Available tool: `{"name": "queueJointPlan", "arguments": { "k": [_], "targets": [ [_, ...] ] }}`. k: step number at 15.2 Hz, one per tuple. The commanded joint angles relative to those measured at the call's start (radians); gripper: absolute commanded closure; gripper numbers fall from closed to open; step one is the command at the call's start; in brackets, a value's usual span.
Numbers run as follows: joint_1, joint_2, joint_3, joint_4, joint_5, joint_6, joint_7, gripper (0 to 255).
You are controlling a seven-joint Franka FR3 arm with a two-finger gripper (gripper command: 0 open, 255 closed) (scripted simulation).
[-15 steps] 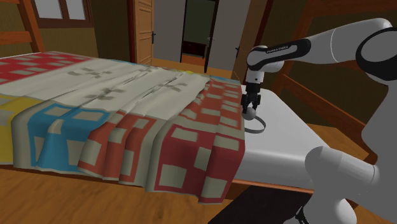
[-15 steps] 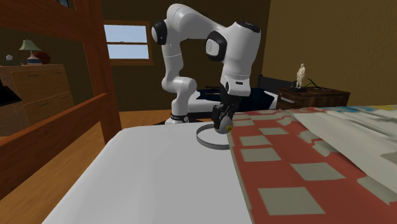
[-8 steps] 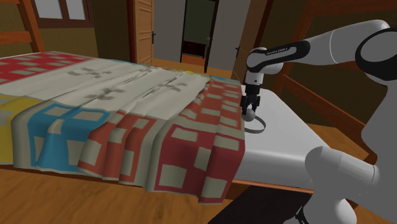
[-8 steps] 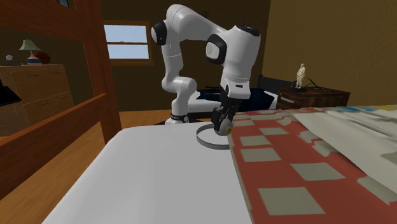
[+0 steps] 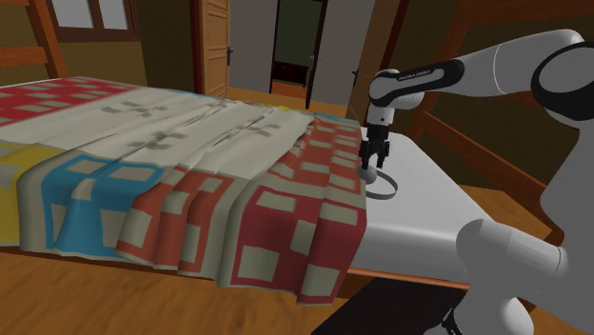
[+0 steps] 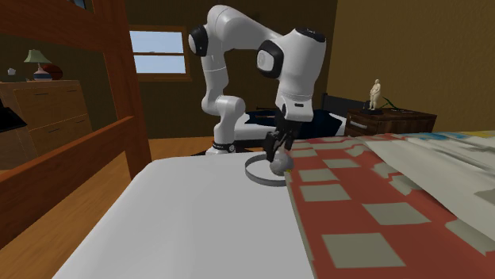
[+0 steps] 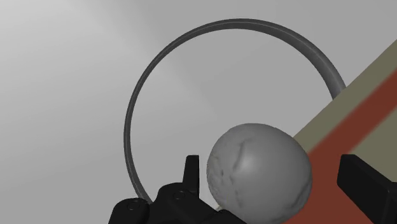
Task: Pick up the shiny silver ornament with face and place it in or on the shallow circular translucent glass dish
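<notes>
The ornament (image 7: pixel 259 172) is a grey, marbled ball. It sits between the fingers of my gripper (image 7: pixel 273 168), which stand apart with a gap on one side. In the second exterior view the ornament (image 6: pixel 279 165) hangs just below my gripper (image 6: pixel 279 149), over the side of the dish (image 6: pixel 255 176) nearest the quilt. The dish is a shallow ring with a thin dark rim (image 7: pixel 135 108) on the white bed surface. In the shoulder view my gripper (image 5: pixel 369 158) is right above the ornament (image 5: pixel 366 174) and the dish (image 5: pixel 388 194). I cannot tell whether the ornament rests on anything.
A patchwork quilt (image 5: pixel 286 205) in red, grey and blue covers the bed beside the dish, its edge (image 7: pixel 362 108) touching the rim. White mattress (image 6: pixel 198 222) stretches toward the second exterior view's camera. A wooden bed post (image 6: pixel 131 79) and a nightstand with a figurine (image 6: pixel 376 93) stand nearby.
The fingers have opened off the ornament, which now sits a little lower, beneath the fingertips. The arm has barely moved.
</notes>
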Motion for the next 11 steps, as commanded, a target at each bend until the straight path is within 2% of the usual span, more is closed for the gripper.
{"name": "queueJointPlan", "arguments": {
  "k": [1,3,11],
  "targets": [
    [0.007,0.0,0.002,0.054,0.004,-0.053,-0.002,0],
    [0.023,-0.012,0.001,0.123,-0.001,-0.115,0.002,0],
    [0.022,-0.012,0.001,0.123,-0.001,-0.115,0.001,0]
  ]
}}
